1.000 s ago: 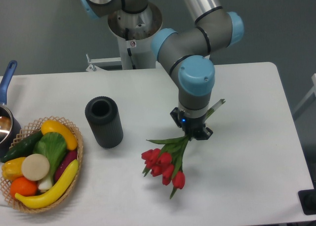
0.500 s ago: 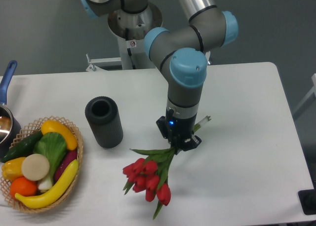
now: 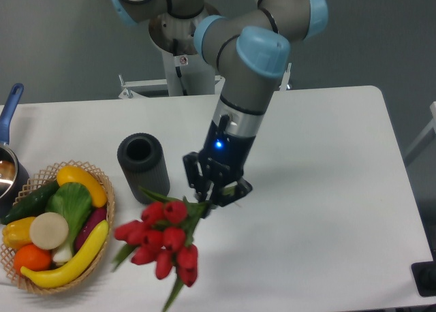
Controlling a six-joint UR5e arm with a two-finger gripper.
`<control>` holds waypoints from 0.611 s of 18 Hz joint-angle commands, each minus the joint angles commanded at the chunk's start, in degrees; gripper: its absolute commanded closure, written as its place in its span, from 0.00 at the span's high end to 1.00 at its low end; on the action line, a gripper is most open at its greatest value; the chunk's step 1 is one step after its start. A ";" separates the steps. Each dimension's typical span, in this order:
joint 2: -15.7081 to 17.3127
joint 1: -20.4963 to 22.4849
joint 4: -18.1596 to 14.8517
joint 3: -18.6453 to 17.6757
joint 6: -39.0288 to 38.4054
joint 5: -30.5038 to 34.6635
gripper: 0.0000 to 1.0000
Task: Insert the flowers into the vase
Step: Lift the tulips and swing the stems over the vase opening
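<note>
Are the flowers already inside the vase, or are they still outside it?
Still outside. The flowers are held in the hand, blooms tilted up toward the camera, beside the vase, whose round mouth looks dark and has no stems in it.

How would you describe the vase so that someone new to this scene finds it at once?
Start at the white table and look left of the arm's tool, which holds the tulips. The vase stands upright between that tool and the basket of vegetables. It is the only matte black, ribbed cylinder there, with an open round mouth.

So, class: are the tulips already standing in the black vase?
No; the tulips are held in the gripper beside the vase, whose mouth is empty.
</note>
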 joint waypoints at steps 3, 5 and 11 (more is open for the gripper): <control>0.61 -0.09 0.09 -0.17 -0.62 -6.95 0.00; 1.58 0.00 0.27 -1.14 -0.97 -10.65 0.00; 8.51 2.54 2.02 -9.30 -0.71 -23.93 0.00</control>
